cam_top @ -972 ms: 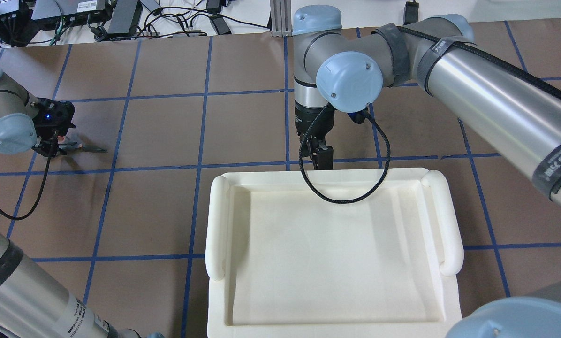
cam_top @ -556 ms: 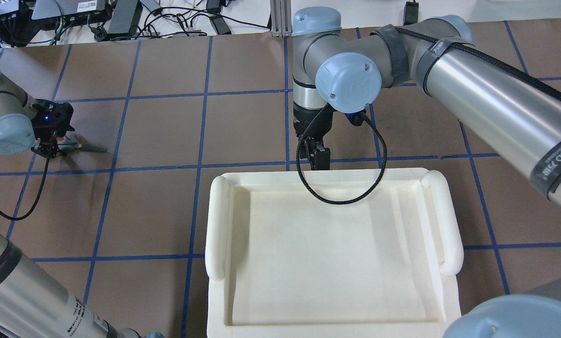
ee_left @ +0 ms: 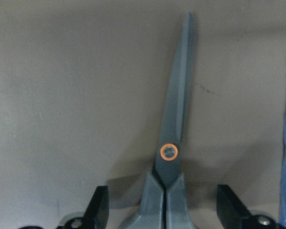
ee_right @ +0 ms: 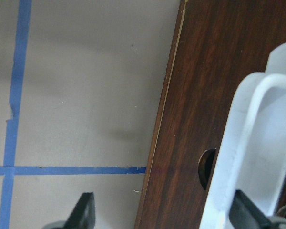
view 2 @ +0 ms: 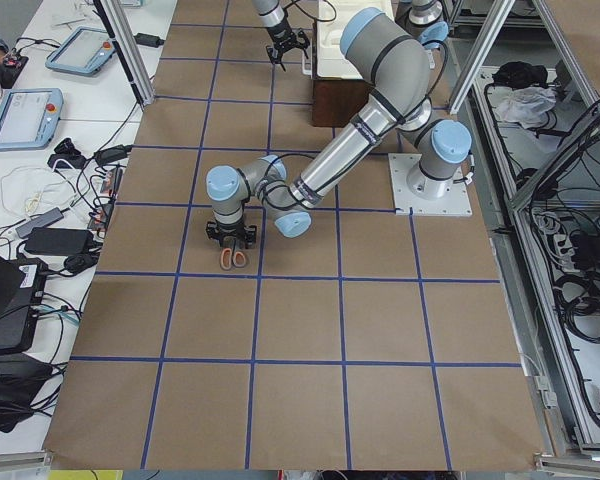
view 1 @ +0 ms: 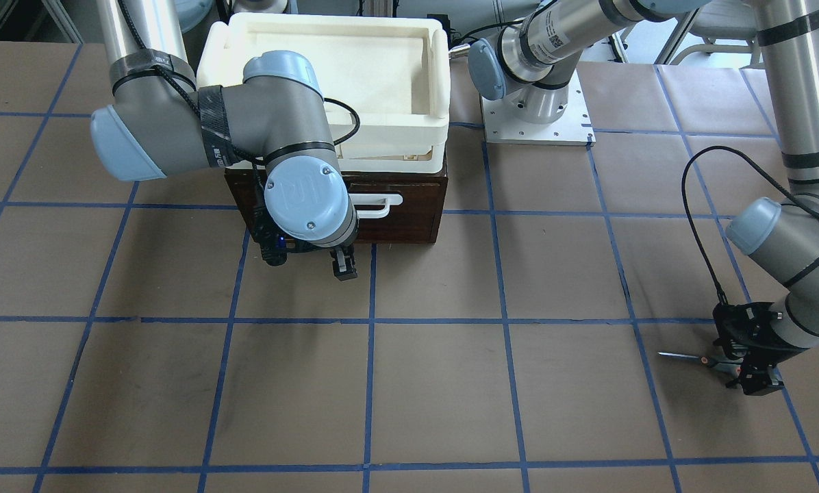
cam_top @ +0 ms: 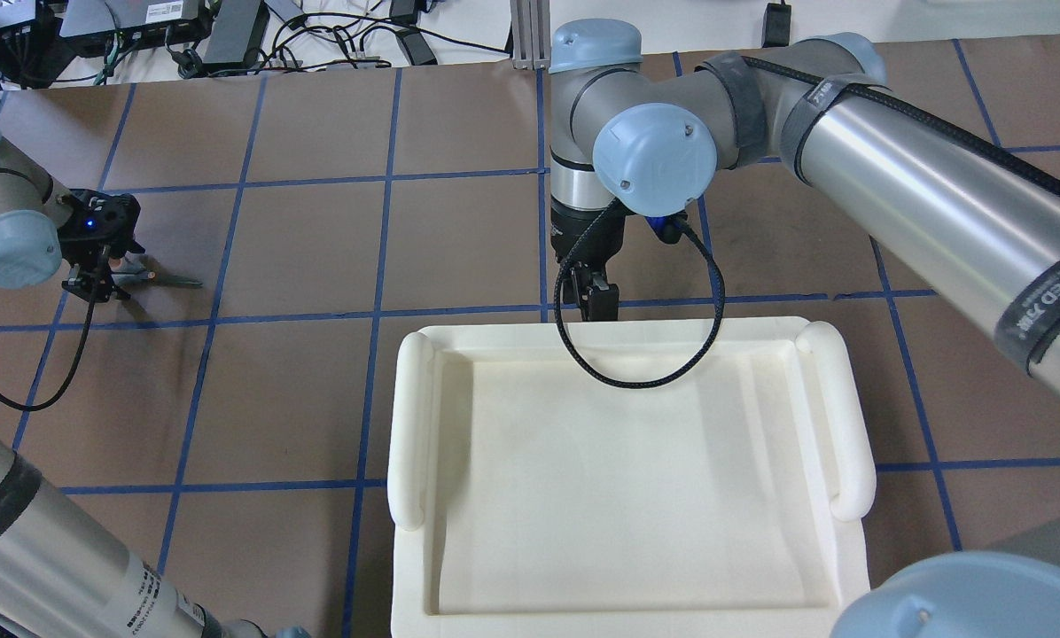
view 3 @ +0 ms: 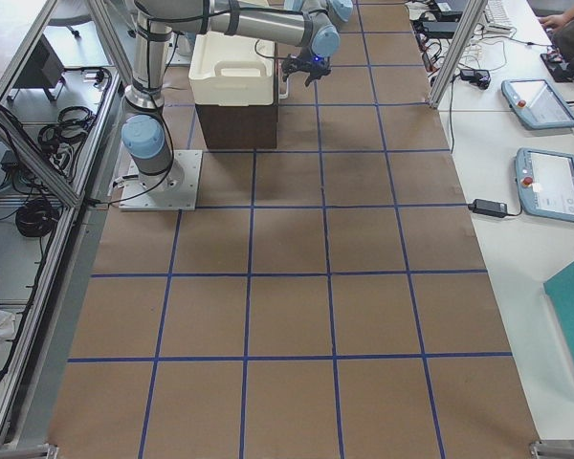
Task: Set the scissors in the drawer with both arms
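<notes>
The scissors (ee_left: 174, 143) lie flat on the brown table at the robot's far left, blades closed; they also show in the overhead view (cam_top: 162, 280) and the front view (view 1: 683, 357). My left gripper (ee_left: 164, 210) is open and low over them, one finger on each side of the handle neck, not touching. It shows in the overhead view (cam_top: 96, 279) too. The dark brown drawer (view 1: 409, 222) looks closed, with its white bar handle (ee_right: 257, 143). My right gripper (ee_right: 164, 212) is open just in front of the drawer face, with the handle by one finger.
A white foam tray (cam_top: 410, 416) sits on top of the drawer's cabinet. The right arm's black cable (cam_top: 654, 377) hangs over the tray's far rim. The left arm's base plate (view 1: 536, 113) is beside the cabinet. Blue tape lines grid the table.
My right gripper has shifted slightly to the left along the drawer front. My left gripper has edged slightly left over the scissors' handles. The scissors have not moved.
</notes>
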`<state>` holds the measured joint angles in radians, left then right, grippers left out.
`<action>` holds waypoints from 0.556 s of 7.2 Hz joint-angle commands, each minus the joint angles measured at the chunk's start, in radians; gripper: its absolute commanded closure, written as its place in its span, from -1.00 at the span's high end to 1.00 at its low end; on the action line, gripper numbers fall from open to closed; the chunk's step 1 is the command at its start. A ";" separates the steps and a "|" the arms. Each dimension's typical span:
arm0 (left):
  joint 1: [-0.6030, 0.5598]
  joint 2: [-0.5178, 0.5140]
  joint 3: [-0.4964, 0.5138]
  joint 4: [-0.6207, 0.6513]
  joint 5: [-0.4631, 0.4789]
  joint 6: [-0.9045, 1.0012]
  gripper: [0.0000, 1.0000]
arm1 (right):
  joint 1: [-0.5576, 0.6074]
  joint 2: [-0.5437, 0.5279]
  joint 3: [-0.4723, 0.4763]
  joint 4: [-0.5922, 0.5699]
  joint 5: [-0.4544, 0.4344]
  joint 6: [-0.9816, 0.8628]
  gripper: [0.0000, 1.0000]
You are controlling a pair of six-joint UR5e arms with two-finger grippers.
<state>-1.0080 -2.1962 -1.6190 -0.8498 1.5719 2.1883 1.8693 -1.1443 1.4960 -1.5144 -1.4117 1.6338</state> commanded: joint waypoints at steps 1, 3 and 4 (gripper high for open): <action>0.000 0.001 0.001 -0.012 -0.004 -0.010 0.64 | 0.001 0.001 0.009 -0.001 -0.001 -0.006 1.00; 0.000 0.001 0.001 -0.017 -0.004 -0.010 0.62 | 0.001 0.006 0.010 -0.003 -0.001 -0.012 1.00; 0.000 0.000 0.001 -0.015 -0.006 -0.009 0.49 | 0.001 0.015 0.009 -0.010 -0.003 -0.011 1.00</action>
<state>-1.0079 -2.1949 -1.6184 -0.8650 1.5673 2.1787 1.8699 -1.1373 1.5051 -1.5183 -1.4132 1.6230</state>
